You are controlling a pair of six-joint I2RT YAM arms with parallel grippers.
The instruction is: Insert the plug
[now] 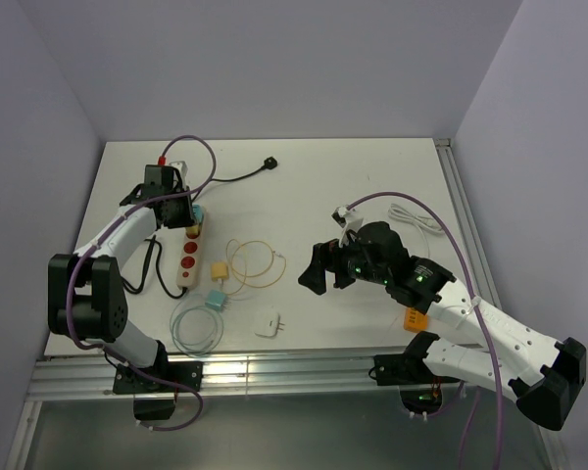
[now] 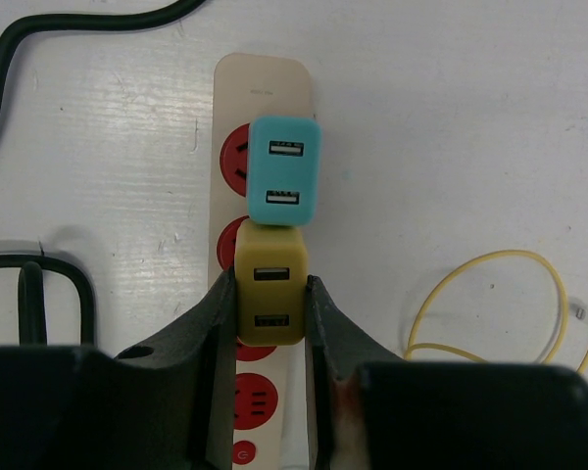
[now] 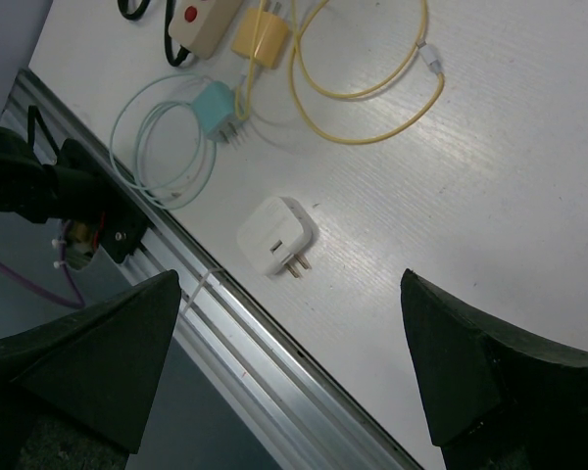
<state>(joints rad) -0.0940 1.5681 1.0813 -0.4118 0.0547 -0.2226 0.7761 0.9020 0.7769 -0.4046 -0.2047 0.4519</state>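
Top view, left gripper (image 1: 184,220): low over the far half of the long beige plastic power strip (image 1: 186,262) with round red sockets. Its fingers cannot be made out from here.
Top view, right gripper (image 1: 317,269): well to the right of the strip, above the white table (image 1: 372,176).
Top view, loose items: a small yellow charger (image 1: 218,269) and its looped yellow cable (image 1: 257,262) lie just right of the strip. A square teal charger (image 1: 216,300) and a pale teal cable loop (image 1: 198,331) lie by the strip's near end. A white two-pin adapter (image 1: 269,326) lies further right.
Left wrist view, yellow plastic USB plug (image 2: 270,282): stands on the strip over the second red socket, touching the teal plastic USB block (image 2: 284,168) on the first socket. Whether its pins are fully in cannot be told.
Left wrist view, fingers (image 2: 220,323): closed to the plug's width, one black finger pressed against each side face.
Right wrist view, fingers (image 3: 108,362): spread wide, nothing between them.
Right wrist view, white adapter: lies flat on the table with its pins bare, apart from the strip's near end and close to the metal rail (image 3: 245,352).
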